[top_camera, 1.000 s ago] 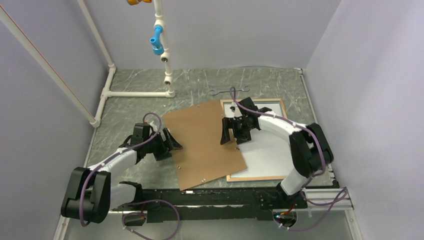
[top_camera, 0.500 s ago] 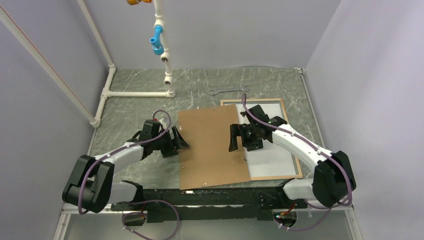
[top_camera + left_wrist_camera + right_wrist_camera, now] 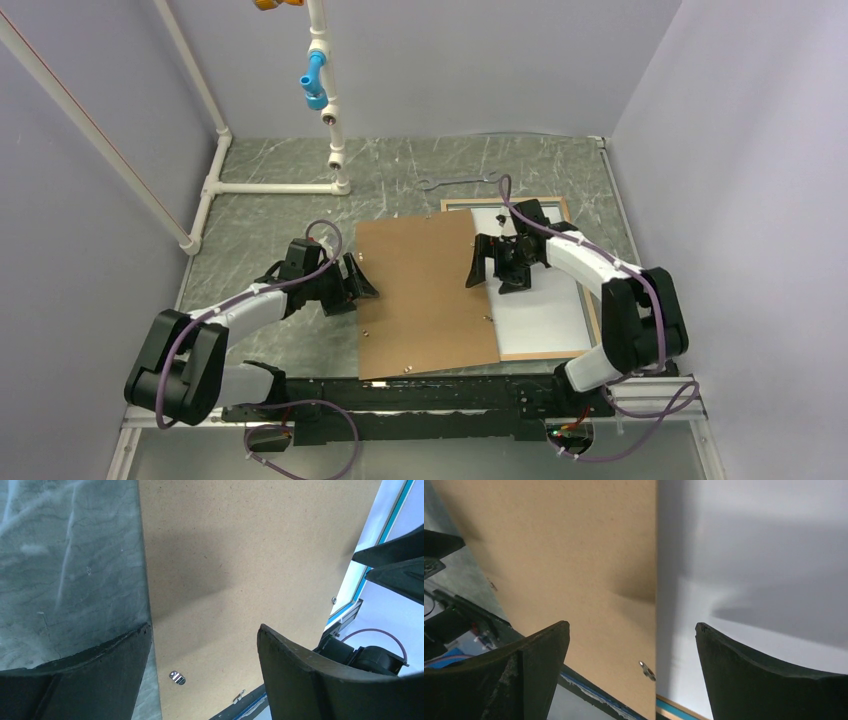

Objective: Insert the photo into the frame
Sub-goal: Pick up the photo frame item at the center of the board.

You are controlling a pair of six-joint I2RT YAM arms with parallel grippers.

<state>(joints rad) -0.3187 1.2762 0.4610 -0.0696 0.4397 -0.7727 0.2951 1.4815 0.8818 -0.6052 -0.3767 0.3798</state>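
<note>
The frame [image 3: 593, 318] lies back-up at the right, pale tan rim showing; a blue edge shows in the left wrist view [image 3: 396, 510] and the right wrist view [image 3: 674, 711]. The photo [image 3: 548, 318] lies in it white side up, and shows in the right wrist view [image 3: 769, 555]. A brown backing board [image 3: 425, 295] lies flat, covering the frame's left part. My left gripper [image 3: 366, 286] is open at the board's left edge [image 3: 202, 635]. My right gripper [image 3: 490, 281] is open, straddling the board's right edge over the photo [image 3: 631, 627].
A metal wrench [image 3: 455, 181] lies on the table behind the frame. A white pipe stand [image 3: 330, 120] with a blue fitting rises at the back left. Small metal tabs sit on the board [image 3: 177, 677]. The black arm rail [image 3: 440, 395] runs along the near edge.
The board has turned square and slid right over the frame's left side. My left gripper followed its left edge. My right gripper then drew back a little toward the far right.
</note>
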